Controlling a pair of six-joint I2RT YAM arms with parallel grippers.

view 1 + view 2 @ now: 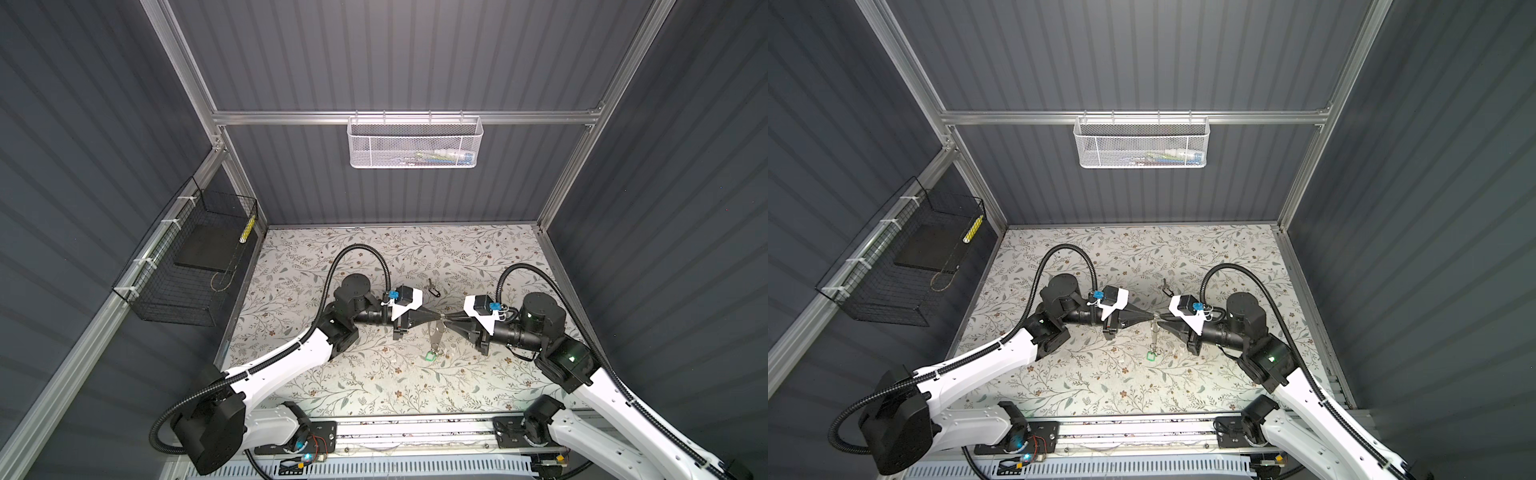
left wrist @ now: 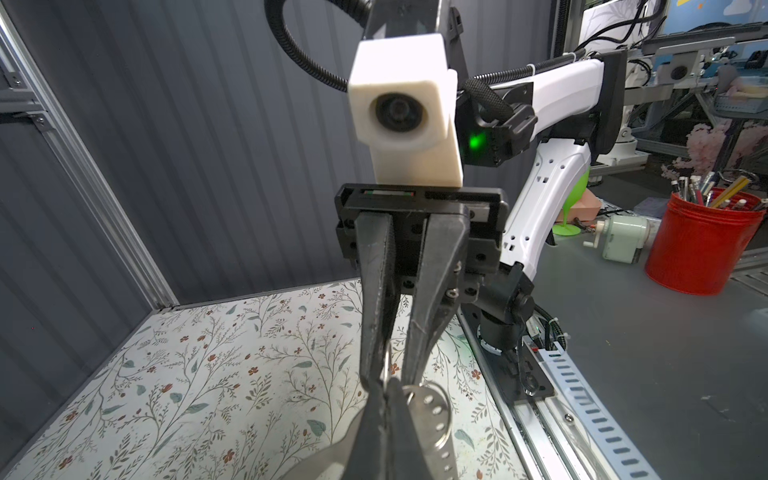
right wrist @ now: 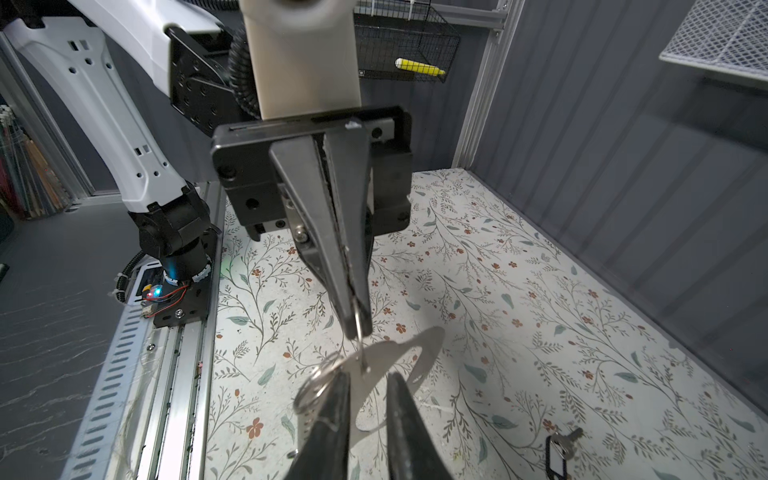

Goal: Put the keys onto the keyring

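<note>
Both grippers meet tip to tip above the middle of the mat. My left gripper (image 1: pixel 439 319) (image 2: pixel 388 388) is shut on the keyring's thin wire loop (image 3: pixel 356 322). That loop runs through a hole in a flat silver plate with a row of holes (image 3: pixel 399 353) (image 2: pixel 434 419), which hangs below. My right gripper (image 1: pixel 447 320) (image 3: pixel 368 380) stands narrowly open, with the plate showing behind the gap. One of its fingers (image 3: pixel 332 407) touches a coiled split ring (image 3: pixel 313 384). The green tag (image 1: pixel 429 355) (image 1: pixel 1151 355) sits lowest. A key with a black tag (image 1: pixel 432 286) (image 3: pixel 559 449) lies on the mat.
A floral mat (image 1: pixel 374 374) covers the table. A black wire basket (image 1: pixel 187 266) hangs on the left wall. A white mesh basket (image 1: pixel 415 143) hangs on the back rail. A metal rail (image 1: pixel 415 432) runs along the front edge between the arm bases.
</note>
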